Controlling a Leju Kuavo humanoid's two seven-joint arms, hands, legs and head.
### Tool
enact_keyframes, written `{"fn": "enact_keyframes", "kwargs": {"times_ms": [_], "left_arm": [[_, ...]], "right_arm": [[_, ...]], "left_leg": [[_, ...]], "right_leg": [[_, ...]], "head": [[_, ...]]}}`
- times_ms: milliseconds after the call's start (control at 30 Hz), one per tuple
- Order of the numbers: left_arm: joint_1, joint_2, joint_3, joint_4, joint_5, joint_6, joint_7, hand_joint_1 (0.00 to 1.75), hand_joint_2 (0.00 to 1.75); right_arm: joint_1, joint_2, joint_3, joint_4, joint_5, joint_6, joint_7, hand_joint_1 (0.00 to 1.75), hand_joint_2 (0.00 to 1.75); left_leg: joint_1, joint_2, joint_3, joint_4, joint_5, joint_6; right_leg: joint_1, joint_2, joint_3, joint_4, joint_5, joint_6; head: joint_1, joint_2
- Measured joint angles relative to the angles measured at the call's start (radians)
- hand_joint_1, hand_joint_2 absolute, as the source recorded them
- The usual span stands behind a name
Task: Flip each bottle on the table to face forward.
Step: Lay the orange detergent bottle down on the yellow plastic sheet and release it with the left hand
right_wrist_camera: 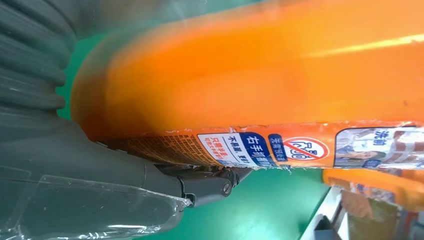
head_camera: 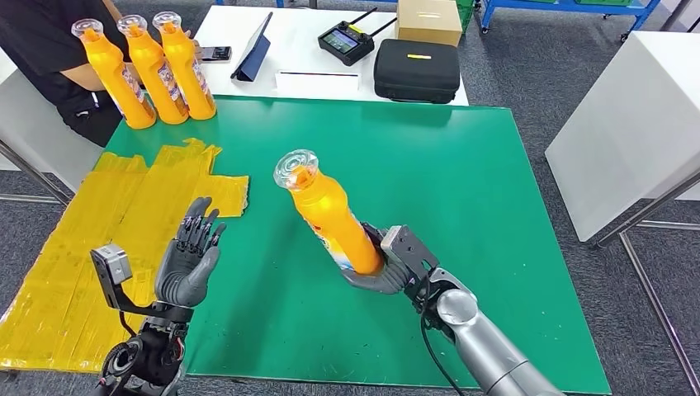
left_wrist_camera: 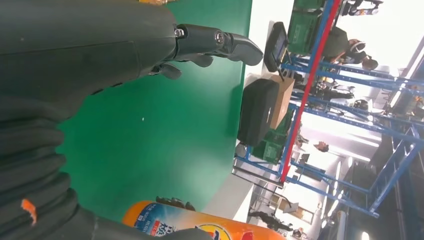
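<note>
My right hand [head_camera: 381,266] grips the base of an orange bottle [head_camera: 328,209] with a clear cap, held tilted above the middle of the green mat [head_camera: 462,190]. The right wrist view has that orange bottle [right_wrist_camera: 260,75] close up, its printed label along one side, with my right hand [right_wrist_camera: 100,185] wrapped around it. My left hand [head_camera: 190,256] is raised above the mat's left edge, fingers spread, holding nothing. The left wrist view looks past my left hand [left_wrist_camera: 150,45] and catches the held bottle [left_wrist_camera: 200,227]. Three more orange bottles [head_camera: 148,70] stand upright at the mat's far left corner.
Yellow sheeting [head_camera: 91,247] lies left of the mat. A person in black [head_camera: 49,58] stands at the far left behind the bottles. On the white table behind lie a black case [head_camera: 417,70], a controller [head_camera: 347,41], a cardboard box [head_camera: 429,21] and a tablet [head_camera: 254,49]. A white cabinet [head_camera: 636,124] stands right.
</note>
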Motion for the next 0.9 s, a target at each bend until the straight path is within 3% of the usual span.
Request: {"fn": "enact_keyframes", "kwargs": {"times_ms": [133,500,900], "left_arm": [[-0.009,-0.018,-0.025,-0.001,-0.027,-0.011,0.000,0.00,1.75],[-0.070,-0.127,-0.136,-0.016,-0.147,0.034,0.032,0.00,1.75],[-0.097,-0.181,-0.117,-0.024,-0.176,0.049,0.077,0.00,1.75]], "right_arm": [[0.009,0.030,0.012,-0.015,-0.018,-0.013,0.001,1.75,1.75],[-0.005,0.219,0.061,0.005,0.037,-0.108,0.060,1.75,1.75],[-0.017,0.328,0.070,0.110,0.168,-0.142,0.113,1.75,1.75]], "left_leg": [[0.000,0.000,0.000,0.000,0.000,0.000],[0.000,-0.001,-0.001,0.000,0.001,0.000],[0.000,0.000,-0.001,0.000,0.001,-0.001]], "right_leg": [[0.000,0.000,0.000,0.000,0.000,0.000],[0.000,0.000,-0.001,0.000,0.000,0.000],[0.001,0.000,-0.002,0.000,0.000,0.000]], "head": [[0.000,0.000],[0.000,0.000],[0.000,0.000]]}}
